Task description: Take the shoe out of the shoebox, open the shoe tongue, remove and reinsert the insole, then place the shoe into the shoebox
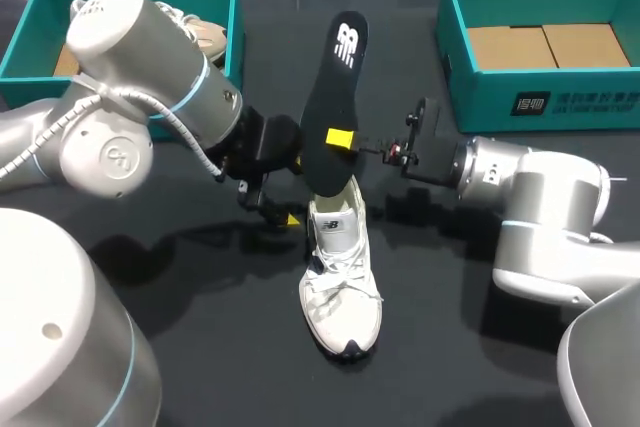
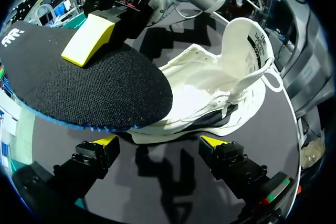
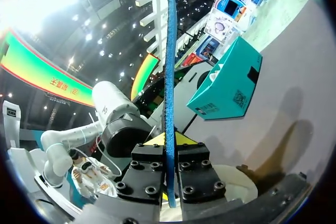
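Insole [image 1: 341, 72] clamped in right end effector [image 1: 343, 139], long axis 12-to-6, lower tip over shoe [image 1: 342, 287]; left end effector [image 2: 158, 142] wide, at shoe's 10 o'clock.

White logo [image 1: 346, 47] on the insole [image 1: 333, 117], black label [image 1: 572, 103] on the shoebox [image 1: 480, 102] wall, print [image 2: 256, 39] on the tongue [image 2: 236, 35]

Tabletop [image 1: 250, 367]: black, matte, plain, one continuous surface. Light: overhead, diffuse. Shadows: soft-edged dark patches at tabletop middle and toward its right side. Faint grey sheen toward tabletop far edge. Other furniture: not told.
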